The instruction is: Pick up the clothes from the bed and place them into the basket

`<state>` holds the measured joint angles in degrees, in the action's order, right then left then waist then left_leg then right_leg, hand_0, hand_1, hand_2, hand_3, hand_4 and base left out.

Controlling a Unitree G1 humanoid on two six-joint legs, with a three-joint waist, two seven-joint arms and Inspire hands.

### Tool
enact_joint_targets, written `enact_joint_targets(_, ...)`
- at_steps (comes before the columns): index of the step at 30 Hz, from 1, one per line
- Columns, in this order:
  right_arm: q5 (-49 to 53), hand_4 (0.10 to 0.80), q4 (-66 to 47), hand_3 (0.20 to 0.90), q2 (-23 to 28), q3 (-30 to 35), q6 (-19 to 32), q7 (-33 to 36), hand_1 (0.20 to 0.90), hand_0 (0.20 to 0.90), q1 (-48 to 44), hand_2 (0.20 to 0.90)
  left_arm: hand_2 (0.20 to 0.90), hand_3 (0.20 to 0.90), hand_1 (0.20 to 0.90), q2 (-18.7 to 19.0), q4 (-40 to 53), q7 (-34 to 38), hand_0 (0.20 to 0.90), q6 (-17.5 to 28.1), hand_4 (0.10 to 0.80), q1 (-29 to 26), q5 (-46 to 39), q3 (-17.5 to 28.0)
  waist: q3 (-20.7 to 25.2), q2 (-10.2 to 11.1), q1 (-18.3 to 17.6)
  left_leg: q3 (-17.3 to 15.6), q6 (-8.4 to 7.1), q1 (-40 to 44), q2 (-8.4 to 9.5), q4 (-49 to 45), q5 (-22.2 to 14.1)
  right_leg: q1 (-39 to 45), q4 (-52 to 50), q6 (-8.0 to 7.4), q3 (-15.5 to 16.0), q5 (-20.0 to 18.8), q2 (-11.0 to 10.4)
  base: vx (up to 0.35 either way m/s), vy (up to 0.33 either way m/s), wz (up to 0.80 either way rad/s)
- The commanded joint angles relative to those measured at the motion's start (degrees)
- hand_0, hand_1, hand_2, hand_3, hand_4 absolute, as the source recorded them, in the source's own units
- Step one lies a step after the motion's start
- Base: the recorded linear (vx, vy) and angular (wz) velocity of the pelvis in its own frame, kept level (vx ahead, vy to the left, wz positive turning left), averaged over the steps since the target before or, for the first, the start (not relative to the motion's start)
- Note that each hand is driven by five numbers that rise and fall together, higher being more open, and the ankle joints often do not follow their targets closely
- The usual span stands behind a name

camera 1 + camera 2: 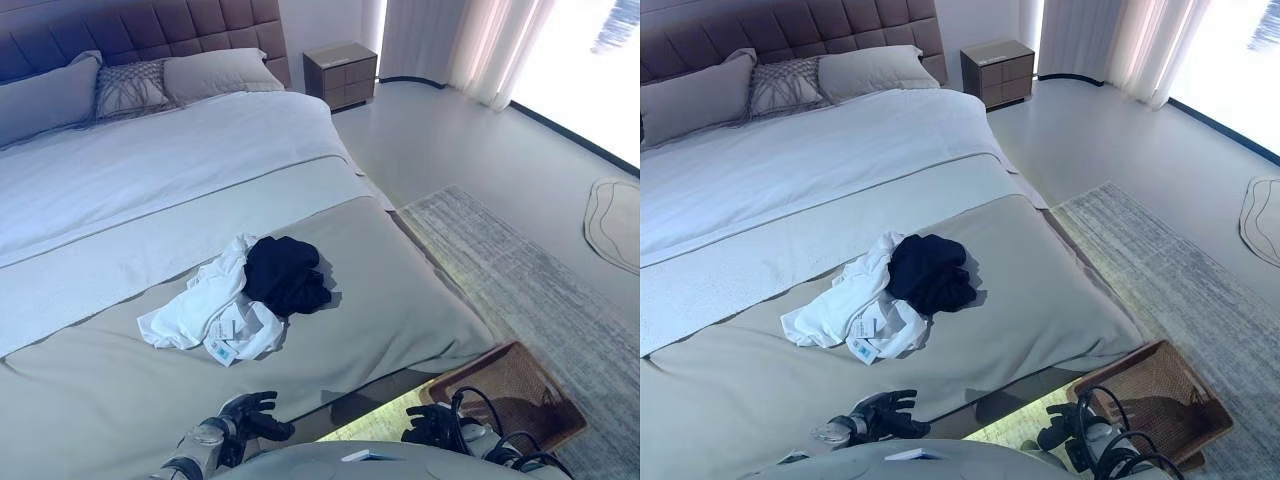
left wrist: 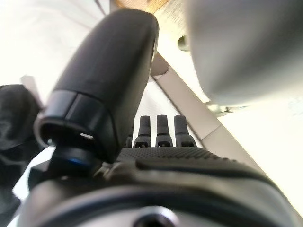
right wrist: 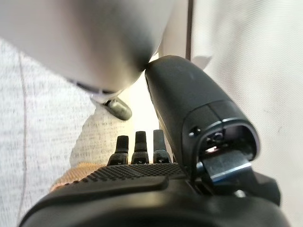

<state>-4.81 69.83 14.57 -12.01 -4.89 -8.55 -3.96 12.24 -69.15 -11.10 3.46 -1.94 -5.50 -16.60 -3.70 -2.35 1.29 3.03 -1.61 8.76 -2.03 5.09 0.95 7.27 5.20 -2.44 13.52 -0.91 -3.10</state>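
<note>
- White garment (image 1: 205, 312) and black garment (image 1: 286, 274) lie touching on the bed (image 1: 400, 290), near its foot.
- Basket (image 1: 520, 385) stands on the floor beside the bed's corner.
- Left hand (image 1: 248, 415): low near the bed's foot edge, fingers relaxed, holding nothing.
- Right hand (image 1: 432, 426): beside the basket, fingers straight, empty.

The bed (image 1: 400, 290) fills the left and centre of the frame; pillows (image 1: 215, 72) lie along its upper-left end against the headboard (image 1: 150, 25); a heap of clothes (image 1: 240, 300) lies on the bed just below centre, one garment (image 1: 285, 275) to the right of and partly over the other (image 1: 195, 315); a nightstand (image 1: 340, 75) stands at top centre, right of the headboard; curtains (image 1: 460, 45) hang at upper right; a rug (image 1: 530, 290) lies right of the bed; the basket (image 1: 520, 390) sits on it at lower right, off the bed's corner; the left hand (image 1: 245, 415) shows at bottom centre-left, the right hand (image 1: 430, 425) at bottom right, beside the basket.
</note>
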Motion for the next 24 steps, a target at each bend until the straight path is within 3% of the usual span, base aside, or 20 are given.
enact_joint_targets(1,1.2,0.8,2.41,0.9,-1.54,-1.8,1.52,-1.91,0.9,0.9,-0.2,0.9,0.9,0.9,0.9,1.3,-2.89,0.14,0.9,1.39,0.8,-2.95,-0.84,-0.28,-0.06,2.38,-0.71,-4.28,3.73,-0.96,3.22,-0.09,-2.27,-0.28,-6.66,0.62,-4.57,3.58,-0.16,-0.002,0.004,-0.09)
enact_joint_targets(4,0.71,0.8,3.19,0.9,-1.16,-1.58,2.35,-1.6,0.9,0.9,0.06,0.9,0.9,0.9,0.9,1.44,-2.44,0.0,0.9,0.68,0.8,-3.2,-4.03,0.81,-0.43,2.23,-0.54,-4.19,3.84,-1.22,3.27,-0.09,-2.09,-0.71,-6.92,0.65,-4.51,3.61,-0.15,-0.005,0.011,-0.09)
enact_joint_targets(10,0.68,0.8,4.15,0.9,-1.3,-2.07,2.97,-0.08,0.9,0.9,-0.6,0.9,0.9,0.9,0.9,1.35,-4.38,3.3,0.9,-0.38,0.8,-2.8,2.7,0.32,-0.84,2.47,0.1,-3.42,4.12,-1.3,3.44,-0.13,-2.01,-0.89,-7.62,0.87,-4.34,4.06,-0.08,-0.009,-0.002,-0.05)
enact_joint_targets(13,0.8,0.8,3.91,0.9,-1.63,-1.81,3.81,3.64,0.9,0.9,-0.52,0.9,0.9,0.9,0.9,0.83,-4.92,4.46,0.9,-1.06,0.8,-2.19,1.1,0.85,-0.5,2.68,0.31,-2.99,4.14,-0.98,3.46,-0.09,-2.25,-0.47,-7.84,0.82,-4.22,4.53,-0.06,0.033,-0.017,0.02)
enact_joint_targets(18,5.73,0.8,3.62,0.9,-2.05,-0.61,5.85,3.23,0.9,0.9,-0.24,0.9,0.9,0.9,0.9,0.84,-5.36,5.3,0.9,-1.03,0.8,-2.01,2.77,1.13,-0.93,2.81,0.3,-2.73,4.29,-0.99,3.35,-0.46,-2.4,-0.89,-9.22,1.03,-4.18,5.11,-0.01,-0.002,-0.001,0.01)
enact_joint_targets(24,15.71,0.8,4.06,0.9,-2.52,3.85,4.19,3.22,0.9,0.9,0.37,0.9,0.9,0.9,0.9,0.8,-5.36,5.99,0.9,0.27,0.8,-1.14,3.16,1.32,-0.65,2.69,0.02,-2.91,4.34,-0.01,3.32,-0.33,-2.81,-0.07,-9.13,0.9,-4.43,5.39,0.03,0.032,0.0,0.05)
